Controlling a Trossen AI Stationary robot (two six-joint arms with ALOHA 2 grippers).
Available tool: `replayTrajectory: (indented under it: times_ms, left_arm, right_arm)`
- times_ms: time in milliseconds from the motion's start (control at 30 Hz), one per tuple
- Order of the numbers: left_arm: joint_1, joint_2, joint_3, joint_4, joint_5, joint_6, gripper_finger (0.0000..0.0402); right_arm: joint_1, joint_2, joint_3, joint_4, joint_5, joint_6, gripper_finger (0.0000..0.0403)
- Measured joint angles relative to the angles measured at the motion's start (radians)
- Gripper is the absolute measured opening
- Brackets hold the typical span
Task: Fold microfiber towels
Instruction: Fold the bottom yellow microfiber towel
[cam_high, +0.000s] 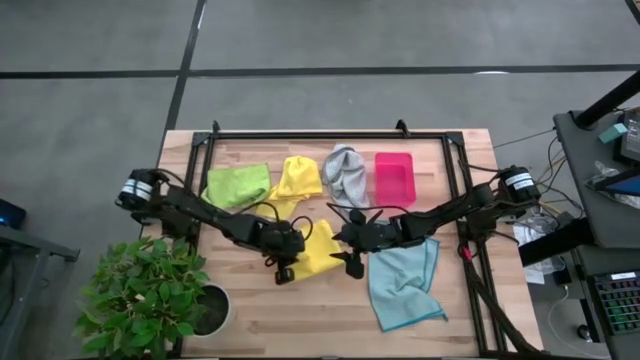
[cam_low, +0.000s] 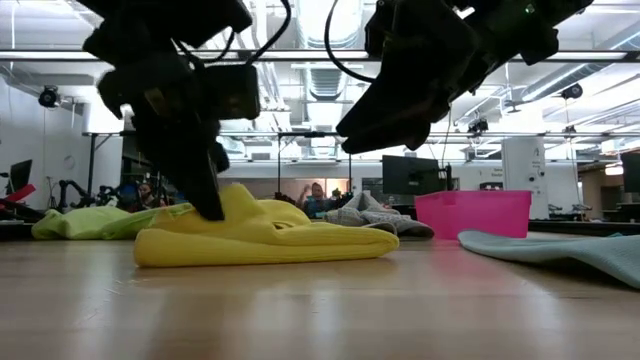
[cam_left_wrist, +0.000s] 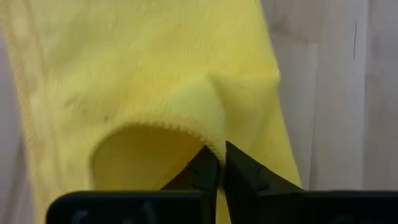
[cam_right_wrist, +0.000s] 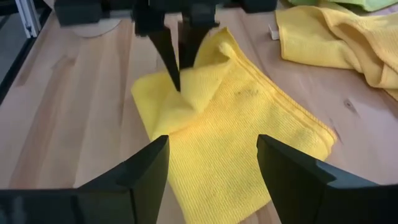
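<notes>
A yellow towel lies folded on the table's middle; it also shows in the low view and the right wrist view. My left gripper is shut on its left end. My right gripper is open and empty, hovering just above the towel's right part, clear of it in the low view. A light blue towel lies crumpled at the right. A lime green towel, a second yellow towel and a grey towel lie along the far side. My left gripper pinches the yellow towel's hemmed edge between its two fingers, at the towel's left end. The fingers come from above, pointing down. The pinched part stands up in a small peak; the rest of the towel lies on the table.
A rigid pink tray stands at the far right beside the grey towel. A black frame borders the table. A potted plant stands at the near left corner. Bare wood shows along the near edge.
</notes>
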Motion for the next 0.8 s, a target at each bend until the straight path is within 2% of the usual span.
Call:
replayTrajectory:
  times_ms: [200, 300, 633, 800]
  left_arm:
    - [-0.010, -0.067, 0.000, -0.013, 0.074, -0.001, 0.0016]
    - [-0.026, -0.087, 0.000, -0.027, 0.079, -0.012, 0.0026]
    - [-0.080, -0.091, 0.000, -0.053, 0.128, -0.046, 0.0093]
    - [-0.104, -0.091, 0.000, -0.057, 0.131, -0.048, 0.0104]
  right_arm:
    - [0.000, 0.000, 0.000, 0.021, 0.000, -0.001, 0.0231]
    - [0.000, 0.000, 0.000, 0.021, 0.000, 0.005, 0.0231]
    - [0.000, 0.001, 0.000, 0.022, 0.000, 0.005, 0.0231]
    - [0.000, 0.001, 0.000, 0.018, 0.000, -0.001, 0.0231]
